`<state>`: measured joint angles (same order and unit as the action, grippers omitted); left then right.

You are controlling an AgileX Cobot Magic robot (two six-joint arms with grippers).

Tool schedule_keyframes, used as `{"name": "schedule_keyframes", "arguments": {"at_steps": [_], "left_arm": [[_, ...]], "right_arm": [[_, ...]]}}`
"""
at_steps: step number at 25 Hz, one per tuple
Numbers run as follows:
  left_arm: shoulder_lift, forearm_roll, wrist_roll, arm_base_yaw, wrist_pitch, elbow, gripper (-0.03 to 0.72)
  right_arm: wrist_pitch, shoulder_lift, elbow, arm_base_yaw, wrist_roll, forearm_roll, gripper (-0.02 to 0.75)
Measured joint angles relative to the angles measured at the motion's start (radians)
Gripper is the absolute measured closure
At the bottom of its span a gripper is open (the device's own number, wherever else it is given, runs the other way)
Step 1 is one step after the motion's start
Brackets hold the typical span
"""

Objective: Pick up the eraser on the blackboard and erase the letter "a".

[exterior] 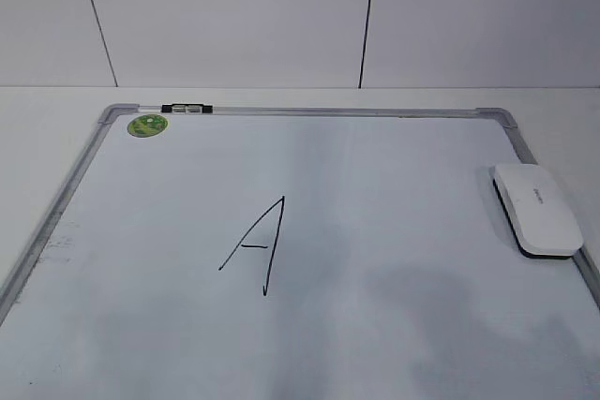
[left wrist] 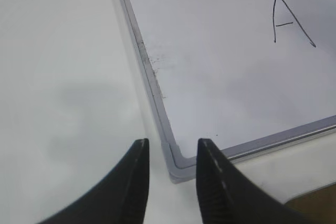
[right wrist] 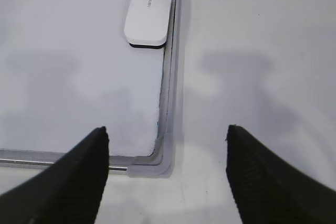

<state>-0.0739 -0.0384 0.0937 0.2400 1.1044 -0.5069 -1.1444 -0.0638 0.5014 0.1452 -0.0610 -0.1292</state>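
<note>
The eraser (exterior: 539,208) is a white rounded block lying on the right edge of the blackboard (exterior: 375,194), a white board with a grey frame. It also shows in the right wrist view (right wrist: 149,14), against the frame. A large angular capital "A" (exterior: 258,245) is drawn in black near the board's middle, and shows in the left wrist view (left wrist: 289,19). No small lowercase "a" shows in any view. My left gripper (left wrist: 173,142) is open and empty over the board's near left corner. My right gripper (right wrist: 167,128) is wide open and empty over the near right corner. Neither gripper shows in the exterior view.
A round green sticker (exterior: 147,125) sits at the board's far left corner. A small black clip (exterior: 187,109) sits on the far frame. White table surrounds the board (left wrist: 63,77). A white panelled wall stands behind.
</note>
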Motion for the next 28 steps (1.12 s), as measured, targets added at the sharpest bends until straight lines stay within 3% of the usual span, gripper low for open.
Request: {"name": "schedule_keyframes", "arguments": {"at_steps": [21,28], "left_arm": [[0.064,0.0,0.0,0.0,0.002,0.0,0.453],[0.064,0.0,0.0,-0.042,0.002,0.0,0.453]], "right_arm": [[0.0,0.08,0.0,0.0,0.0,0.0,0.181],[0.0,0.08,0.0,-0.045,0.0,0.0,0.181]]}}
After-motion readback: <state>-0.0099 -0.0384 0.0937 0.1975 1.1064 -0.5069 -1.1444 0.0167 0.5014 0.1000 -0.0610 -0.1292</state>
